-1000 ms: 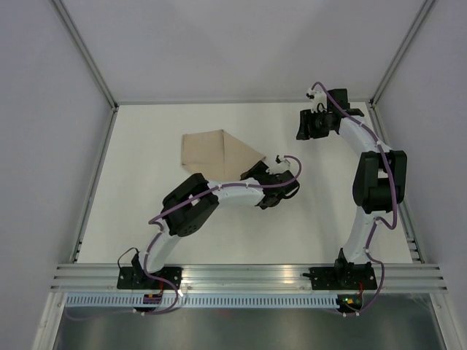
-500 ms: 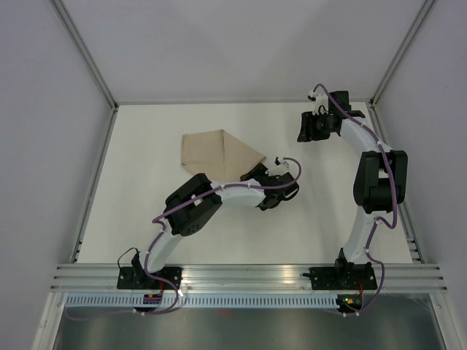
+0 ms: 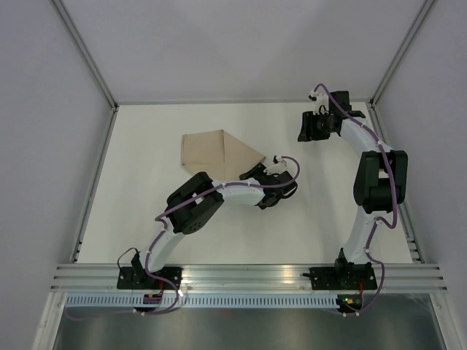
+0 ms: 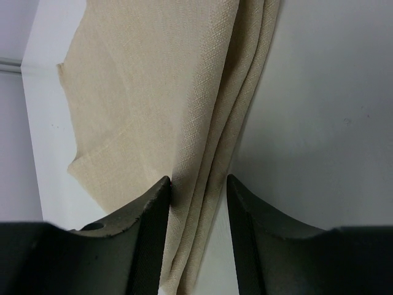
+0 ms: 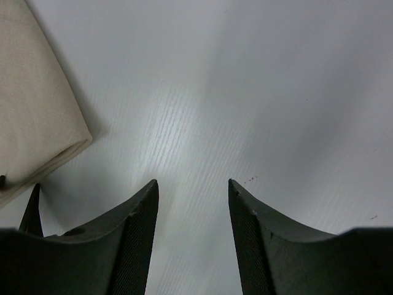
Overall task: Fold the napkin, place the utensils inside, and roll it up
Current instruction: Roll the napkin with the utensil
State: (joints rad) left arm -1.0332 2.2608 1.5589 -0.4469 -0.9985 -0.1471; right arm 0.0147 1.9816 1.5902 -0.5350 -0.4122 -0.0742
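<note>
**Left pincer astride the napkin's folded edge, right pincer empty**

The left gripper [image 4: 198,179] has its 2 dark fingers standing part-way apart, 1 on each side of the napkin's [image 4: 153,92] layered edge. The cloth fills the gap between them. The left finger sits right against the fabric, but I cannot tell whether the pads actually press it. From above, this gripper meets the napkin at its right-hand point, with the arm bent low across the middle of the table [image 3: 146,219].

The right gripper [image 5: 193,182] is also spread, with only bare white table showing between its 2 fingers. It holds and touches nothing. It hangs near the far right corner, well apart from the cloth, though its wrist camera catches a rounded fold of the napkin at the left edge of its view.

The napkin is plain tan, matte and woven. It lies flat, left of centre toward the back of the table. It is folded, squarish on the left and tapering to a point on the right. In the left wrist view, several layers stack along the edge between the fingers, and 1 hemmed corner lies to the left.
</note>
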